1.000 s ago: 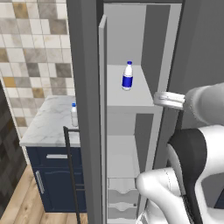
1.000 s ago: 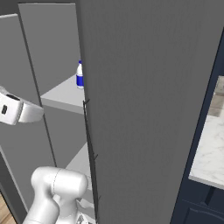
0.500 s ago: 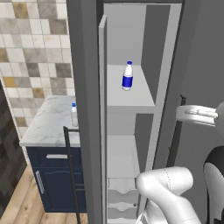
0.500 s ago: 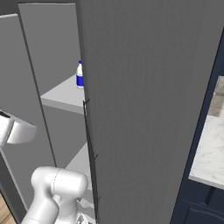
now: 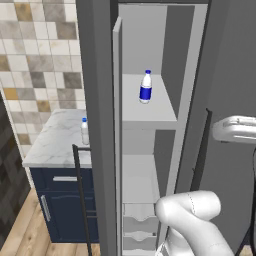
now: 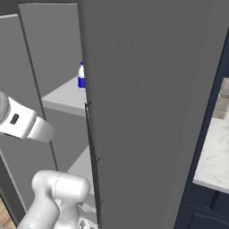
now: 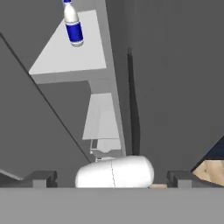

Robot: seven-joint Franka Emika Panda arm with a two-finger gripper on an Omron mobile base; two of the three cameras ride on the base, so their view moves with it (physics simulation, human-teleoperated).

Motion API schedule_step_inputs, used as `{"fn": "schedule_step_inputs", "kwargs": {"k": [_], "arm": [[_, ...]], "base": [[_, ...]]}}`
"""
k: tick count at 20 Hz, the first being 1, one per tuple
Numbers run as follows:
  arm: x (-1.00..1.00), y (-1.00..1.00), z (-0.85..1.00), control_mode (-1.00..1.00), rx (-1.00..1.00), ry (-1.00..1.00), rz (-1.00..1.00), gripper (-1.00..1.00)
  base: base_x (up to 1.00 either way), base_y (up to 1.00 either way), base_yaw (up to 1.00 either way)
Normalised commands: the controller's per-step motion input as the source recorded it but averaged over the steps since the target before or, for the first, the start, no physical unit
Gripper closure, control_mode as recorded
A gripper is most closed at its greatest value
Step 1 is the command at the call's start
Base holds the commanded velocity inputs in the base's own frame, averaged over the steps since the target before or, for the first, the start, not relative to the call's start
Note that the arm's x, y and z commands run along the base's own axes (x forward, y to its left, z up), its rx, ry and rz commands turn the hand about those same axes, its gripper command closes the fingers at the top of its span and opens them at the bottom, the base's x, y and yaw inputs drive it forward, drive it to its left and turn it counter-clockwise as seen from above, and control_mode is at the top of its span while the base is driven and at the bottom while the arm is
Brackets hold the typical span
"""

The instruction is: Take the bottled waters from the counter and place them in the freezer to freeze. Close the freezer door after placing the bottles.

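Tiled wall (image 5: 40, 60) in beige and grey backs the left side of the scene, above a marble table (image 5: 52, 145) on a navy cabinet (image 5: 65, 210) over wood floor (image 5: 20, 235). Plain bottle (image 5: 85, 131) stands upright on the table, near its right edge, partly behind the dark door edge. Freezer (image 5: 150, 45) is open: labelled bottle (image 5: 145, 87) stands upright on the upper shelf (image 5: 150, 112), around the middle, alone. White drawers (image 5: 137, 232) sit at the bottom of the compartment. Freezer door (image 6: 147, 112) stands open at my left; the closed door beside the compartment takes up much of the right base view. My fingers (image 7: 111, 178) are spread wide and hold nothing; in the hand view they point into the freezer, with the labelled bottle (image 7: 72, 25) well apart from them around the middle of the shelf (image 7: 72, 57).
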Motion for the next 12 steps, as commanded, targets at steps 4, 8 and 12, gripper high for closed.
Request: {"fn": "schedule_step_inputs", "kwargs": {"k": [4,8,12], "arm": [[-0.05,0.0,-0.49,-1.0,-0.03,0.0,0.09,-1.0],[0.1,0.0,-0.39,-1.0,-0.08,0.05,0.06,-1.0],[0.13,0.0,-0.24,-1.0,-0.09,0.07,0.07,-1.0]], "base": [[0.0,0.0,0.0],[0.0,0.0,0.0],[0.0,0.0,0.0]]}}
